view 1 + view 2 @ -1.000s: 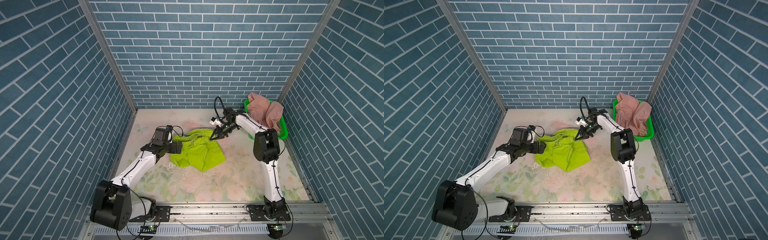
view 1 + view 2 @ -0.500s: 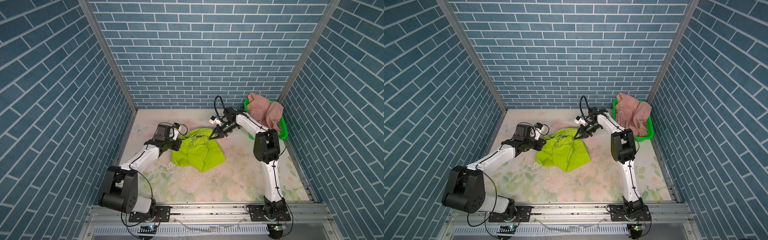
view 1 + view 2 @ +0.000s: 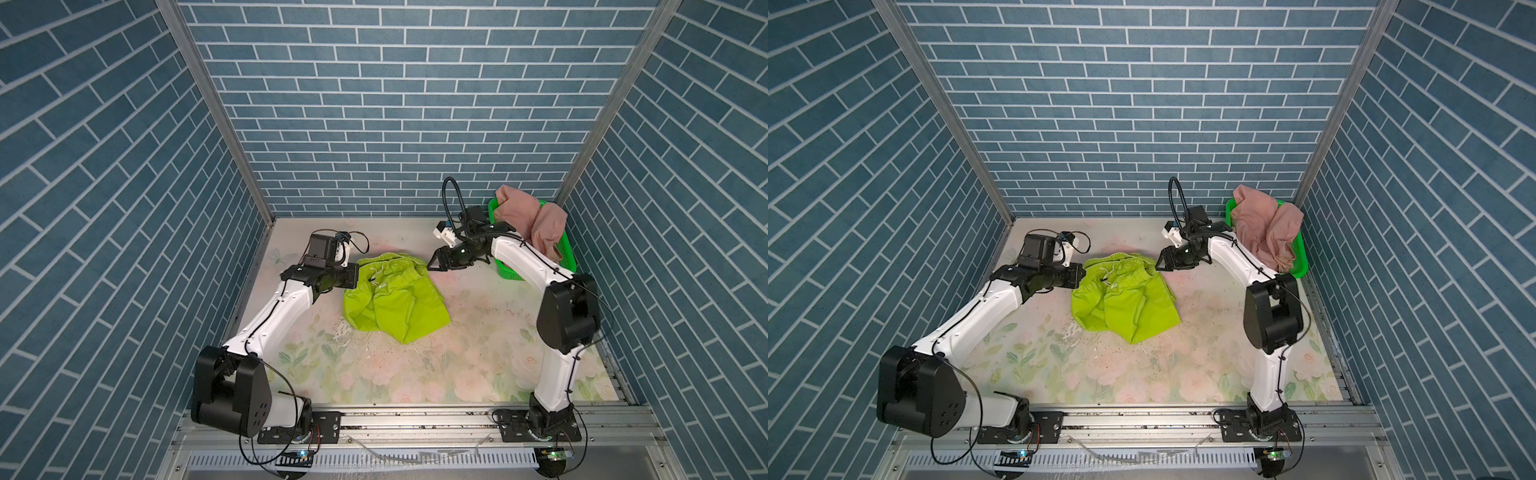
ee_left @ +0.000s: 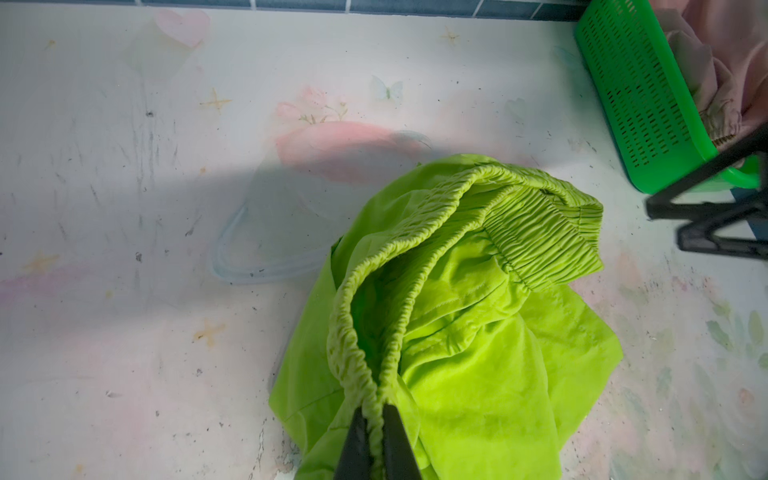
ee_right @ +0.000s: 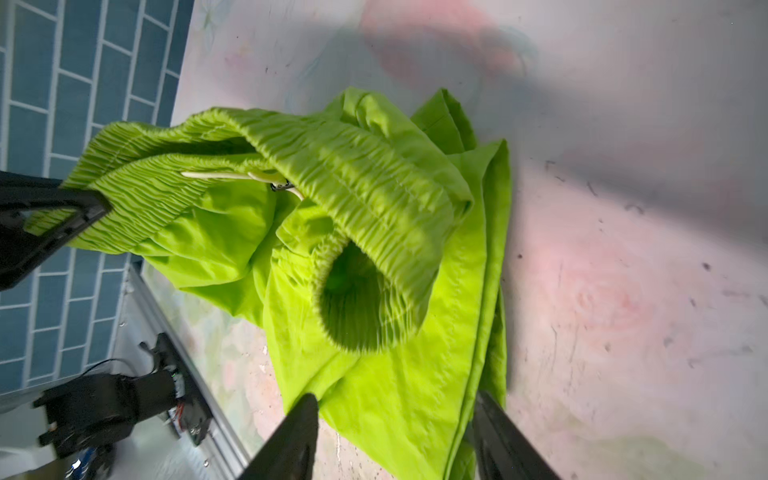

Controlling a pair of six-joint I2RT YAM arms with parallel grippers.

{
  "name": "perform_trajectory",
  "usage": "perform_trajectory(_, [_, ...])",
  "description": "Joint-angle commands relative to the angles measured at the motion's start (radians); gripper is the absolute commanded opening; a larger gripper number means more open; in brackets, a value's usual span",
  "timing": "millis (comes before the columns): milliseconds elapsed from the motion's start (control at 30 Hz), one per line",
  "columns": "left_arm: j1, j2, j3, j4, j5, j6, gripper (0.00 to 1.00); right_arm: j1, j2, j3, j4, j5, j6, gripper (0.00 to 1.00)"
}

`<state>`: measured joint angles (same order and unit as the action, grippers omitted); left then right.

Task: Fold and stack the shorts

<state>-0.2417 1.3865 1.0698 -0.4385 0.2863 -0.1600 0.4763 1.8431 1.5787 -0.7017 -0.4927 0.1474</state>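
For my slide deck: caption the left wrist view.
Left pincer shut on the waistband of the lime-green shorts; green basket nearby.

The drawstring shorts (image 3: 395, 299) lie on the table (image 3: 415, 374) between the two pincers. The left pincer (image 3: 354, 276) sits at the left end of the waistband, and the cloth spreads away to its right and toward the front edge. The right pincer (image 3: 432, 265) stands at the waistband's opposite end (its fingers (image 5: 291, 440) straddle the cloth's edge in the right wrist view). Behind the right pincer and to its right, in the far corner, stands the basket (image 3: 513, 275), well apart from the left pincer. The second shorts (image 3: 528, 216) lie in the basket, hanging over its rim.
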Motion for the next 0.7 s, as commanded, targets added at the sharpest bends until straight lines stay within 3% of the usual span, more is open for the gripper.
perform_trajectory(0, [0.004,-0.007,0.009,-0.034,-0.017,-0.057,0.0,0.138,-0.147,-0.21,0.269,0.246,0.153,0.64])
perform_trajectory(167, [0.004,-0.004,0.012,-0.048,-0.021,-0.049,0.0,0.195,-0.224,-0.485,0.605,0.261,0.308,0.68])
perform_trajectory(267, [0.004,-0.014,0.003,-0.041,-0.021,-0.052,0.0,0.199,-0.203,-0.559,0.801,0.277,0.344,0.69])
perform_trajectory(467, [0.004,-0.037,-0.006,-0.054,-0.03,-0.049,0.0,0.197,-0.102,-0.554,1.021,0.278,0.304,0.7])
perform_trajectory(667, [0.004,-0.079,-0.022,-0.06,-0.047,-0.047,0.0,0.196,-0.02,-0.486,1.078,0.277,0.298,0.69])
